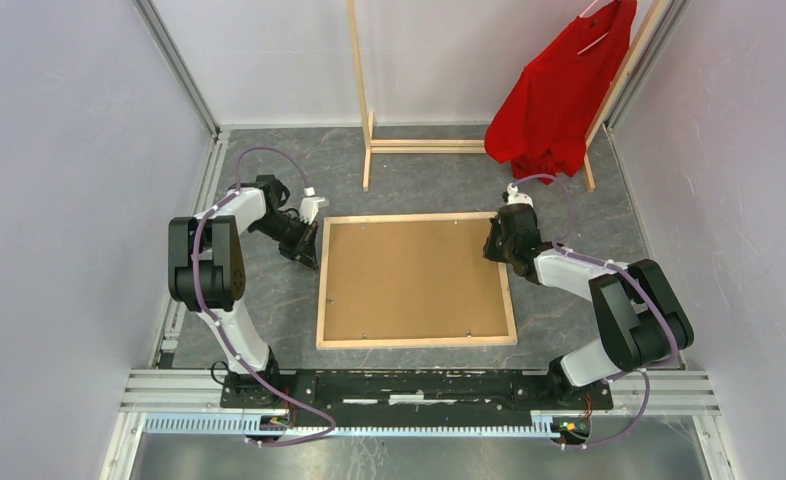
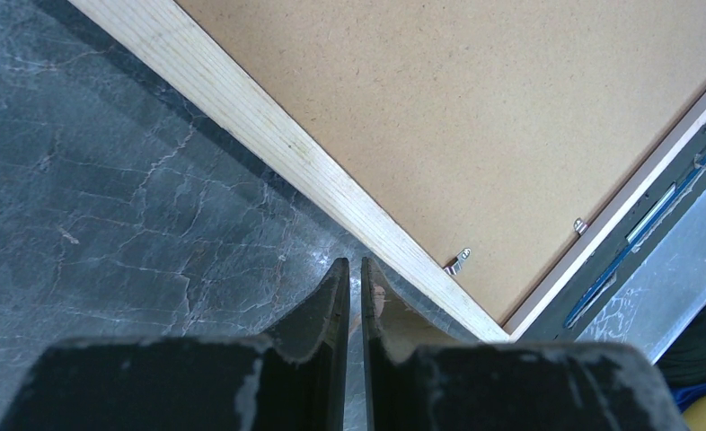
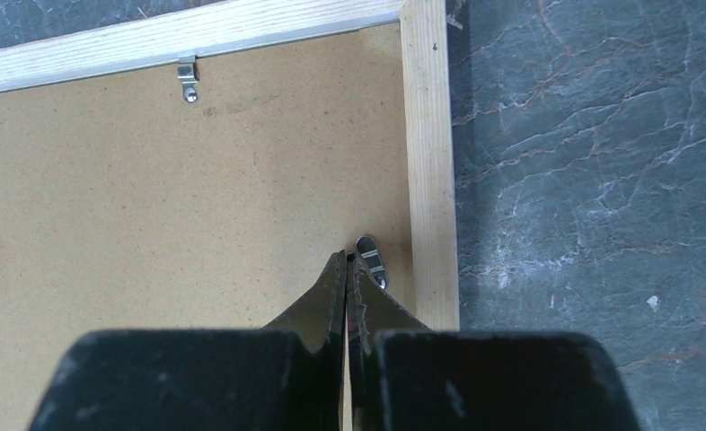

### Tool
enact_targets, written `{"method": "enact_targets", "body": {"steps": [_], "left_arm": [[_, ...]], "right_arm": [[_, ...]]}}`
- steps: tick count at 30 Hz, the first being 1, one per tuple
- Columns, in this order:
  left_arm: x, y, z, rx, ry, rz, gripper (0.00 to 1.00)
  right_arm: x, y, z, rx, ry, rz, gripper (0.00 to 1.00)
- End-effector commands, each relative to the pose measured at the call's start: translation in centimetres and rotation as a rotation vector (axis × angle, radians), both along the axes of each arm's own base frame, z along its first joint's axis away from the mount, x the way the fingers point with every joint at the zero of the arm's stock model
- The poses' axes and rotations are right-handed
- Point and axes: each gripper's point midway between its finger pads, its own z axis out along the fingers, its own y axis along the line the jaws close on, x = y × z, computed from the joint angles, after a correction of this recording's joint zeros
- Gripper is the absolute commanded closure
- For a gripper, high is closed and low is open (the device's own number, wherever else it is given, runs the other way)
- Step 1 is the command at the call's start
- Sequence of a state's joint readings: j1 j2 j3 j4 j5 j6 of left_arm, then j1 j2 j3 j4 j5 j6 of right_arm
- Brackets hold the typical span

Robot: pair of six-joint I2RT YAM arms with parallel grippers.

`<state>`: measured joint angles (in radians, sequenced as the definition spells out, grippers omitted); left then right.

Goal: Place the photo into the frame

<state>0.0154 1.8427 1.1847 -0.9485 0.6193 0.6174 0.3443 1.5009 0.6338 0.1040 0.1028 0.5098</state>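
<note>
A large, thin rectangular picture frame (image 1: 416,341) of light wood lies flat, back side up, in the middle of the dark grey marbled counter (image 1: 409,170). The photo (image 1: 414,280), a large rectangular print, sits inside it face down. Only its plain brown board back shows, and the board fills the opening out to the wooden rails. Small metal tabs (image 3: 187,76) sit along the inner edge of the rails.

The left fingers (image 2: 327,305) are drawn almost together, with only a thin slit between them, and hold nothing. They hang over bare counter just outside the frame's left rail, toward its far end.

The right fingers (image 3: 318,301) are pressed together and empty. They are over the brown board just inside the right rail, toward the far right corner. Their tips are right beside one silver tab; whether they touch it cannot be told.

At the far side of the counter, well apart from the frame, stands a tall wooden clothes rack (image 1: 429,146) with a red shirt (image 1: 559,95) hanging at its right end.
</note>
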Motion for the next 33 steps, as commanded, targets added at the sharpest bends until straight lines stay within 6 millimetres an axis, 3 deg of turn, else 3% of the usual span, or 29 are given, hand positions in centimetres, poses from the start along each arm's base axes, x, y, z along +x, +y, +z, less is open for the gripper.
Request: {"method": "enact_targets", "body": {"steps": [1,19,27,29,33], "left_arm": [[0.6,0.0,1.4,-0.004,-0.070,-0.039,0.84],[0.6,-0.1,1.3,-0.009,-0.067,-0.040,0.84],[1.2,-0.6,2.4,-0.037,-0.075,-0.026,0.84],[1.6,-0.9,3.0,-0.055,-0.081,-0.013,0.80],[2.8,-1.5,4.1,-0.088,-0.093,0.013,0.64]], "right_arm": [[1.6,-1.6,0.9,-0.066,-0.037,-0.051,1.00],[1.2,-3.4,1.8,-0.126,-0.061,-0.100,1.00],[2.6,-1.7,2.7,-0.076,-0.079,-0.042,1.00],[2.8,-1.3,2.7,-0.063,-0.077,-0.034,1.00],[2.9,-0.9,3.2,-0.040,-0.089,-0.029,1.00]]}}
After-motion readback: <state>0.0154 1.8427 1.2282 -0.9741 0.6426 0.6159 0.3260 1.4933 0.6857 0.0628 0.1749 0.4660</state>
